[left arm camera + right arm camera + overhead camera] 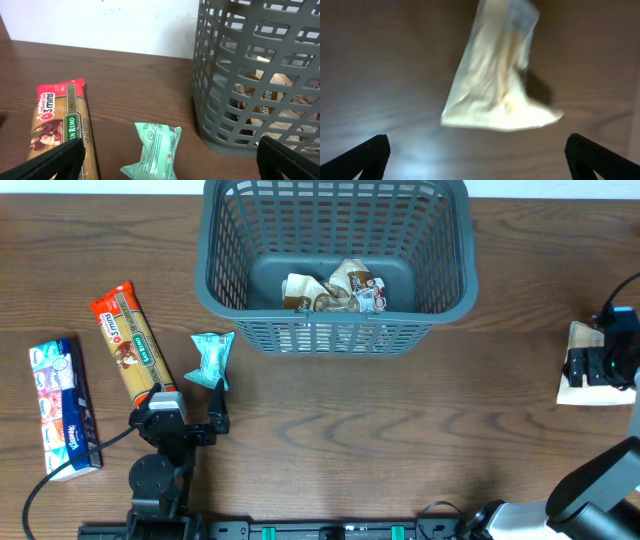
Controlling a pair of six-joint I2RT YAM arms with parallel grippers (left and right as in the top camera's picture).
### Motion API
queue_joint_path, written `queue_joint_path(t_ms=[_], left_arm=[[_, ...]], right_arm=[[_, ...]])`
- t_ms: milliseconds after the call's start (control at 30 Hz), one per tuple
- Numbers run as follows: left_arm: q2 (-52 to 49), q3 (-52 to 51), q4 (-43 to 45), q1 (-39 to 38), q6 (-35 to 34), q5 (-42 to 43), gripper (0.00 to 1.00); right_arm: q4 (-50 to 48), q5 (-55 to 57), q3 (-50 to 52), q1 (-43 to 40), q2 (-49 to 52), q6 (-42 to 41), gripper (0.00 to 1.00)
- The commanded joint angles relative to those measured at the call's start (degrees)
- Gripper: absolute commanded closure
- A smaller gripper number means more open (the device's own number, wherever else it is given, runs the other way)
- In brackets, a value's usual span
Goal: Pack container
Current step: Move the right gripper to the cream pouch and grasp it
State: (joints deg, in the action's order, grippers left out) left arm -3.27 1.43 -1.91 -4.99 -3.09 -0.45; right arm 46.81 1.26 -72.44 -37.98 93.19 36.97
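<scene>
The dark grey slatted container [335, 330] stands at the back middle of the table with a few brown and white packets [335, 288] in it. It also shows in the left wrist view [220, 100]. A mint green packet [212, 360] lies left of the container, and in the left wrist view [156, 147] it lies between the fingers. My left gripper [186, 405] [170, 167] is open just in front of it. My right gripper [603, 363] [477, 155] is open over a pale white packet [580, 392] [495, 85] at the right edge.
A long red and tan spaghetti packet [133, 345] [57, 125] lies left of the green packet. A blue and white box [62, 408] lies at the far left. A white wall [125, 25] stands behind the table.
</scene>
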Motion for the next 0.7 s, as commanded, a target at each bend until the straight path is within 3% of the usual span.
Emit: queue_joint_path(t_ms=[0, 367, 667], left_arm=[[0.00, -1.16, -2.12, -0.17, -0.68, -1.73, 0.02], [-0.02, -1.16, -2.14, -0.17, -0.70, -1.73, 0.01], [-0.02, -1.16, -2.14, -0.17, -0.68, -1.75, 0.01]], right_arm=[[-3.08, -0.39, 0.11, 0.02, 1.84, 0.79, 0.01], [-9.75, -0.07, 0.11, -0.63, 13.29, 0.76, 0.01], [-15.06, -0.22, 0.11, -2.05, 16.46, 0.79, 0.01]])
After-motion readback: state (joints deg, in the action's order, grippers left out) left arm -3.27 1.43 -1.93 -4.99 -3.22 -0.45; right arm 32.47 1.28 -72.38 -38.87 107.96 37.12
